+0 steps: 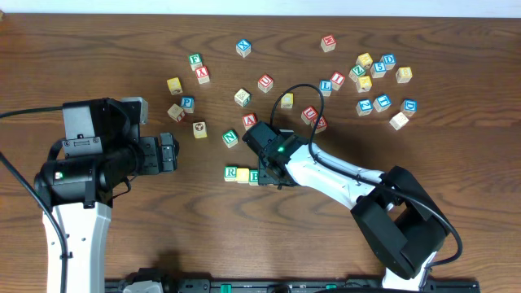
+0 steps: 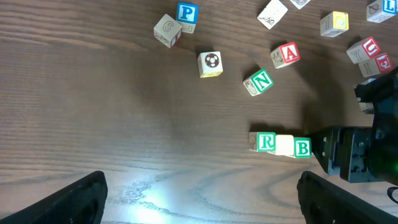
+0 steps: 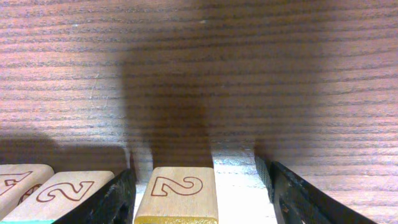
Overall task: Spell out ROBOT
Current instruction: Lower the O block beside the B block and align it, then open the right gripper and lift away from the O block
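A row of blocks lies mid-table: green R point(image 1: 230, 172), a pale yellow block point(image 1: 242, 174) and green B point(image 1: 254, 175); the left wrist view also shows R point(image 2: 266, 142) and B point(image 2: 302, 148). My right gripper point(image 1: 273, 169) is low at the row's right end. In its wrist view the jaws point(image 3: 198, 171) are open around a yellow-edged block point(image 3: 177, 190) showing a "2", with a gap on the right side. This block's letter is hidden. My left gripper point(image 1: 167, 153) is open and empty, left of the row, and its fingers point(image 2: 199, 199) hover over bare wood.
Loose letter blocks lie behind the row: N point(image 1: 230, 138), A point(image 1: 250, 122), P point(image 1: 187, 102), a soccer-ball block point(image 1: 199, 129) and U point(image 1: 265, 82). A cluster of several blocks point(image 1: 378, 73) sits at the back right.
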Controlling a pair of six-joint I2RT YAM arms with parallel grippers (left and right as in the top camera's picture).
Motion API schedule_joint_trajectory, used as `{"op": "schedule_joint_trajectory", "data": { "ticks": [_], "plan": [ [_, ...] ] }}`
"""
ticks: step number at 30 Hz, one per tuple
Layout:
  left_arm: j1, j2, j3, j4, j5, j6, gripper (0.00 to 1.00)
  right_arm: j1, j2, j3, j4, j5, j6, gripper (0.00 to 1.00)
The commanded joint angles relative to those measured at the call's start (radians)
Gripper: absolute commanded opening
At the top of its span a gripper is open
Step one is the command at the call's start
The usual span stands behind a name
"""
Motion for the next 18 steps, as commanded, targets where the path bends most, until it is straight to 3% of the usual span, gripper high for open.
{"op": "schedule_joint_trajectory", "data": {
  "ticks": [1, 18],
  "plan": [
    [0.004, -0.002, 0.013, -0.002, 0.015, 0.013, 0.96, -0.003, 0.027, -0.015, 0.005, 0.011, 0.007, 0.64],
    [0.004, -0.002, 0.013, -0.002, 0.015, 0.013, 0.96, -0.06, 0.027, -0.014, 0.064, 0.043, -0.001, 0.67]
  ]
}}
